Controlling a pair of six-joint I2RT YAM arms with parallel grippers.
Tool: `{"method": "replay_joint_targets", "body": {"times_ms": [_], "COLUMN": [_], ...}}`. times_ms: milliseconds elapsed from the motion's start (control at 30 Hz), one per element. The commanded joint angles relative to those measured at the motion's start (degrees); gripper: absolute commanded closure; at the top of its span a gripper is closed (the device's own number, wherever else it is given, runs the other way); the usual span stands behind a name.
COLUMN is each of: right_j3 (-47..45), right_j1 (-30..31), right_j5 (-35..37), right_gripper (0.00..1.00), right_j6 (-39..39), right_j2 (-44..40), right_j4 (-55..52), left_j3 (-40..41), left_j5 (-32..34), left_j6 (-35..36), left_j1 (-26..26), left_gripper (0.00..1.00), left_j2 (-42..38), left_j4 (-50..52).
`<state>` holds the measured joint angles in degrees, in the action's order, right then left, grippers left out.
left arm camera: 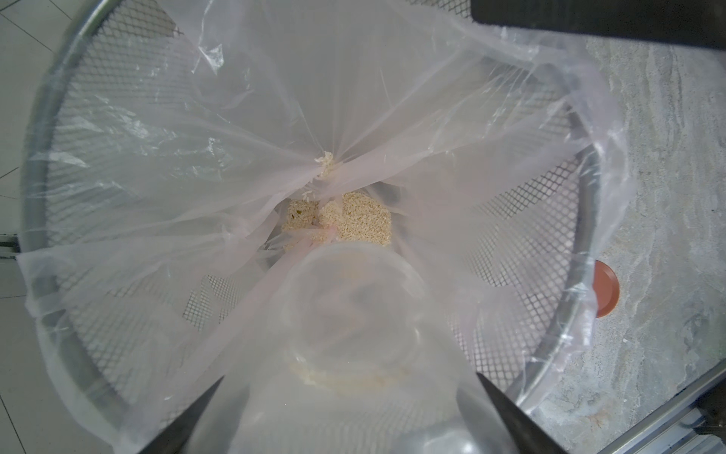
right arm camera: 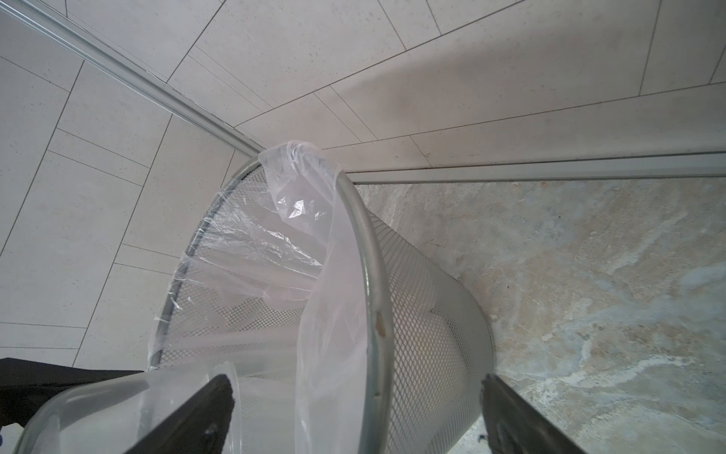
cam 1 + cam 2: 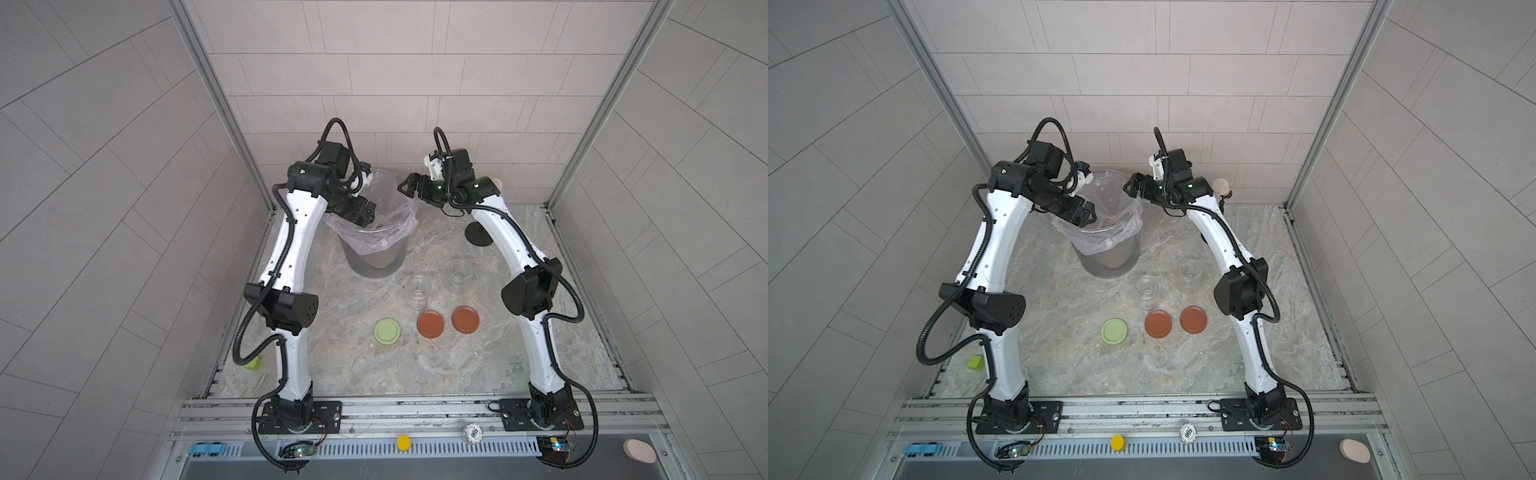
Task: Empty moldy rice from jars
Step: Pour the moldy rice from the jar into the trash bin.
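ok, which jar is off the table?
The jar in the left gripper, tipped over the bin; the other two stand on the table.

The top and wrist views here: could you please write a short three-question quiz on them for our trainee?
1. True or false: the right gripper is shut.
2. How many lids lie on the table? A two, B three, C four.
3. Fill in: the left gripper holds a jar over the ____.
Key: 1 false; 2 B; 3 bin.
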<state>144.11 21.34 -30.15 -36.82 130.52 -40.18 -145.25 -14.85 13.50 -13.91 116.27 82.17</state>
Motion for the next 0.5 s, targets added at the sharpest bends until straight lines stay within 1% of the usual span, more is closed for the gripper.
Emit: {"method": "replay_joint_targets", "body": {"times_ms": [0, 167, 267, 333, 367, 433, 467], "right_j3": [1.35, 1.24, 0.96, 0.2, -0.41, -1.64, -2.02], "right_j1": [-0.01, 0.01, 0.01, 0.01, 0.01, 0.01, 0.01], "right_j5": [1.85, 3.89, 5.74, 6.82, 7.39, 8.07, 8.33], "right_gripper": [0.0, 0.0, 0.01, 0.01, 0.0, 0.01, 0.0], "right_j6": [2.22, 3.74, 4.41, 4.8, 5.04, 4.88, 4.91], "right_j2": [-2.23, -4.25, -5.52, -6.53, -7.14, -8.13, -8.5], "right_j4": [-0.97, -3.15, -4.43, -4.68, -4.53, -3.9, -3.61], "left_j3": [-3.5, -4.09, -3.28, -0.52, 0.28, -2.16, -4.58], "left_j5": [1.89, 1.87, 8.54, 8.28, 9.27, 10.05, 12.48], "left_j6": [-0.96, -5.85, -10.21, -10.6, -10.73, -8.66, -7.79], "left_j1": [0.08, 0.09, -0.93, -2.15, -3.11, -4.65, -4.97], "left_gripper": [1.0, 1.0, 1.0, 1.0, 1.0, 1.0, 1.0], "left_j2": [-0.13, 0.95, 1.34, 0.56, 0.6, 2.09, 2.7], "left_j4": [0.79, -6.7, -12.59, -16.07, -17.11, -14.89, -11.98]}}
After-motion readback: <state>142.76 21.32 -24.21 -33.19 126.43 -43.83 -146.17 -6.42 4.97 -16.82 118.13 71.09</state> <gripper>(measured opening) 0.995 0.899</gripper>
